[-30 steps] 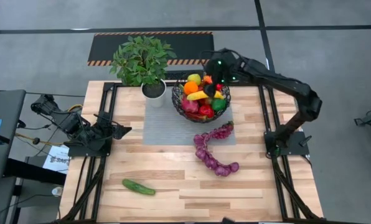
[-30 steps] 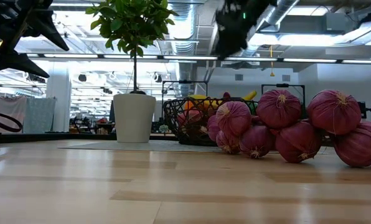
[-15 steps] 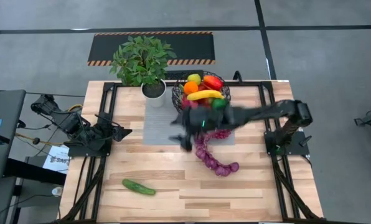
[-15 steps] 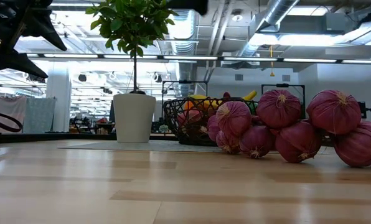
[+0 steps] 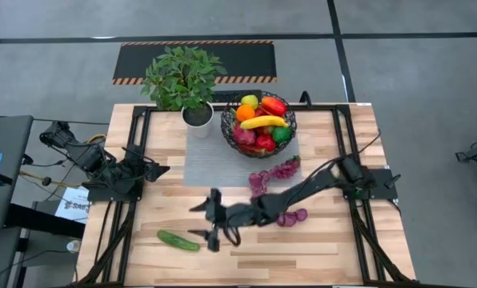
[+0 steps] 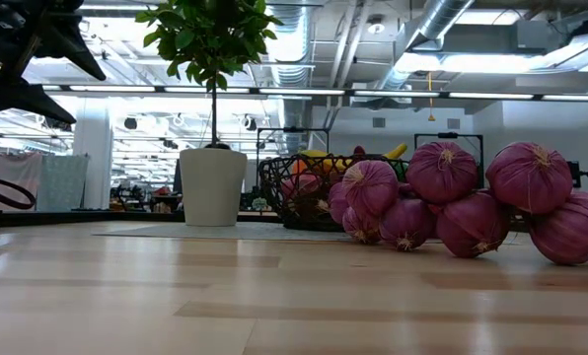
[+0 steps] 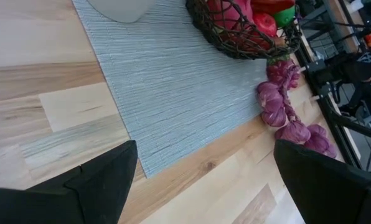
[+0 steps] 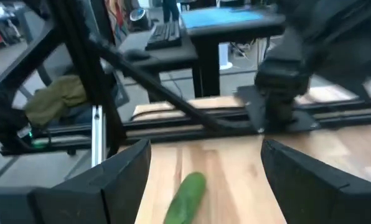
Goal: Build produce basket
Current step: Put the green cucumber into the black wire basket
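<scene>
Right gripper, fingers spread wide and holding nothing, has moved from the basket down to the front of the table, just beside the cucumber. Left gripper waits open at the left edge.

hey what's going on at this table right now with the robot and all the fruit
The robot is filling a wire basket with toy produce. The basket already holds several pieces. The right arm reaches low across the table, its open, empty tool pointed at a green cucumber lying near the front edge, not touching it yet. A purple onion string also lies outside the basket, partly under that arm. The left arm waits at the table's left side, its tool open. A potted plant stands beside the basket.
</scene>
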### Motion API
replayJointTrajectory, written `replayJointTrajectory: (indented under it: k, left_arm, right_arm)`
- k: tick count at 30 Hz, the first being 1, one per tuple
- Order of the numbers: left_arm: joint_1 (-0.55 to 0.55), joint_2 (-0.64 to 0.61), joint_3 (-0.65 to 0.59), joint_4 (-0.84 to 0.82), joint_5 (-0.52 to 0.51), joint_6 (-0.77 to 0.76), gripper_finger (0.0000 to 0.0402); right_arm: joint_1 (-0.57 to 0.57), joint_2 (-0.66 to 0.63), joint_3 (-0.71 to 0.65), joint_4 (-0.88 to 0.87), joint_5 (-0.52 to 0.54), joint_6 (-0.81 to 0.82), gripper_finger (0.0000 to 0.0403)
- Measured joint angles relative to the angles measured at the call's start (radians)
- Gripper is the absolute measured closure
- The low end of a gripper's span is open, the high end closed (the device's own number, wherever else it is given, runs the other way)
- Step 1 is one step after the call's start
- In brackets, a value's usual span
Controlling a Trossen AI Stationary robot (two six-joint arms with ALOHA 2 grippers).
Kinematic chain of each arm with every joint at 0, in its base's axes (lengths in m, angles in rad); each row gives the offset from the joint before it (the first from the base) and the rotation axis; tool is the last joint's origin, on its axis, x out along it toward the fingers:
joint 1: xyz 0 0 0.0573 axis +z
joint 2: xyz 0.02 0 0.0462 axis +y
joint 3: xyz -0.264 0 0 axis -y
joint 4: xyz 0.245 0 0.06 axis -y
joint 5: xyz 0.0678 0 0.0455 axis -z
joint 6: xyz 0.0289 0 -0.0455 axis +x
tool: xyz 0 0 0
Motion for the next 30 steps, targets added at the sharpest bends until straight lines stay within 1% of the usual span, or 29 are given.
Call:
replayJointTrajectory:
  k: [4,9,12,15,18,23,25,27,30]
  left_arm:
    - [0.0,0.0,0.0,0.0,0.0,0.0,0.0038]
    - [0.0,0.0,0.0,0.0,0.0,0.0,0.0038]
    - [0.0,0.0,0.0,0.0,0.0,0.0,0.0038]
    - [0.0,0.0,0.0,0.0,0.0,0.001,0.0038]
    - [0.0,0.0,0.0,0.0,0.0,0.001,0.0038]
    - [0.0,0.0,0.0,0.0,0.0,0.001,0.0038]
    - [0.0,0.0,0.0,0.0,0.0,0.001,0.0038]
    - [0.0,0.0,0.0,0.0,0.0,0.002,0.0038]
    - [0.0,0.0,0.0,0.0,0.0,0.002,0.0038]
  right_arm:
    - [0.027,0.134,0.121,0.005,0.003,-0.001,0.0081]
    - [0.044,0.339,0.334,-0.006,0.003,-0.003,0.0081]
    - [0.044,0.432,0.466,-0.066,0.004,-0.003,0.0081]
    - [0.04,0.5,0.563,-0.147,0.01,0.0,0.0081]
    - [0.032,0.555,0.61,-0.162,0.01,0.02,0.0081]
    - [0.021,0.586,0.618,-0.208,0.018,0.144,0.0081]
    - [0.014,0.597,0.613,-0.234,0.016,0.171,0.0081]
    - [0.013,0.622,0.615,-0.208,0.01,0.191,0.0081]
    - [0.016,0.636,0.614,-0.222,0.0,0.215,0.0081]
